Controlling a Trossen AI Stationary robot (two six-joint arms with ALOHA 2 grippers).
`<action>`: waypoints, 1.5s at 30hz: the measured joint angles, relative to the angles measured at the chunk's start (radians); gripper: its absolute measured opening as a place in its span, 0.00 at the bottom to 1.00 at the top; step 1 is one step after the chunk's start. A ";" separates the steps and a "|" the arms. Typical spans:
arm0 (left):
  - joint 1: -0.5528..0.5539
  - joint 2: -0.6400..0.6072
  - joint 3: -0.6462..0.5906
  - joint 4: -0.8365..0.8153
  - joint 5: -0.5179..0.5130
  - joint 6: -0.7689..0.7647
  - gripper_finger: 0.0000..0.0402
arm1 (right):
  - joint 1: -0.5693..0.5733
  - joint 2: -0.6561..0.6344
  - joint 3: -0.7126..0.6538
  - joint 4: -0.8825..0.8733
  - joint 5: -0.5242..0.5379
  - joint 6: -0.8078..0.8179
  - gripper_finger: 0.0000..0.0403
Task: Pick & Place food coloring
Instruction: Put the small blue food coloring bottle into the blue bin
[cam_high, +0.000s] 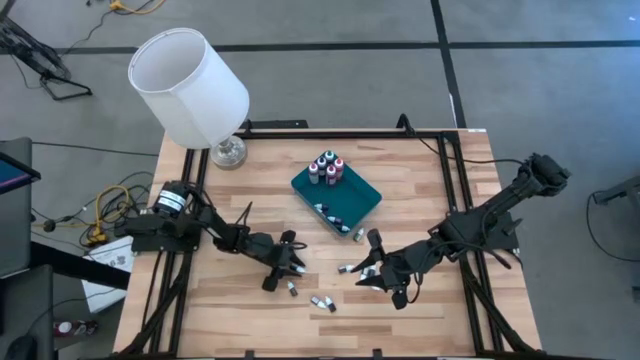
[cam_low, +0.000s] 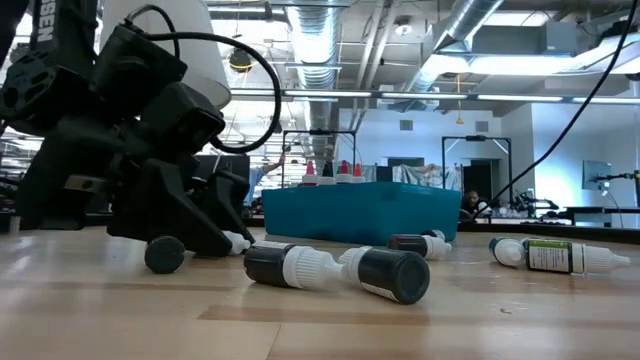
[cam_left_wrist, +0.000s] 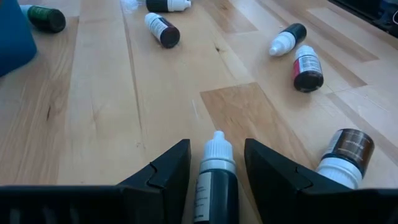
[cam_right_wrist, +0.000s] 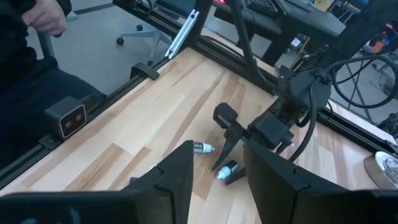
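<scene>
Left wrist view: my left gripper (cam_left_wrist: 216, 171) is down at the table with its fingers spread, and one dark bottle (cam_left_wrist: 216, 180) with a whitish pointed cap lies in the gap between them. The fingers stand clear on both sides, so nothing is clamped; I judge this the line-up just ahead of a squeeze.

High view: the left gripper (cam_high: 290, 258) sits at the near-left of the loose scatter. The right gripper (cam_high: 385, 277) is raised well above the near-right of it, fingers apart and holding nothing in its own wrist view. Loose bottles (cam_high: 322, 303) lie on their sides between and just near the two grippers, more beside the right one.

Farther back, mid-table, the teal tray (cam_high: 362, 187) holds a cluster of upright bottles (cam_high: 326, 168) at its far end and a few lying at its near end. I take the tray as the drop point, since standing bottles are grouped there.

At the far-left corner stands a white lamp (cam_high: 188, 85).
</scene>
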 joint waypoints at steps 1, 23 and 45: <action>0.001 0.000 0.000 -0.001 0.000 0.000 0.37 | 0.000 0.000 0.000 -0.002 0.000 0.000 0.33; 0.001 -0.002 0.000 -0.058 -0.028 0.006 0.18 | 0.000 0.005 0.000 -0.017 0.000 0.027 0.33; 0.006 -0.104 -0.004 -0.054 -0.283 0.054 0.20 | 0.000 0.005 0.000 -0.015 0.000 0.027 0.33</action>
